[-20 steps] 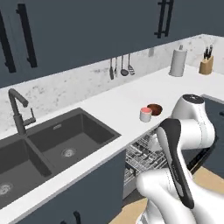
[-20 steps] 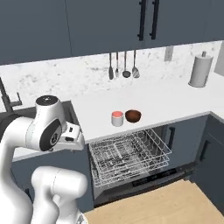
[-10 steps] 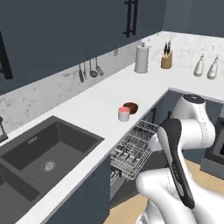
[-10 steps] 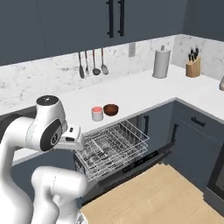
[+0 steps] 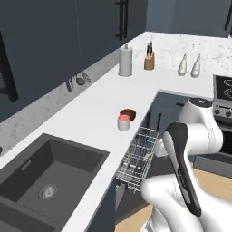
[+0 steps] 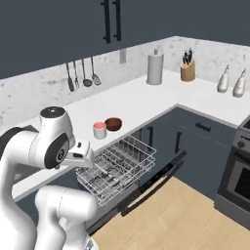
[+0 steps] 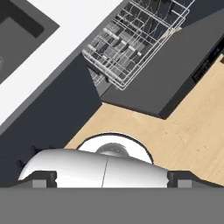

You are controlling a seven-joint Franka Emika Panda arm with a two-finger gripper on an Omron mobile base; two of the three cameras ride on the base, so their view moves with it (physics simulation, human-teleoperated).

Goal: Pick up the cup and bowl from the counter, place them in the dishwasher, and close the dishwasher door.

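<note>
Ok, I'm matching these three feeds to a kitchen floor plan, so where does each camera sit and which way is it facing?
Left base view: behind the arm's left, looking forward and down over the sink and counter; the white arm rises at lower right.
Right base view: behind the arm's right, facing the counter corner; the arm stands at lower left.
Hand view: on the hand, looking down at the rack, the dishwasher door and the floor.
Shared: both base views show the cup, the bowl and the pulled-out rack.

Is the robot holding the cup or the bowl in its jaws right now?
No, nothing is held. The cup and the bowl both sit side by side on the counter, above the pulled-out dishwasher rack, and the jaws are open.
</note>
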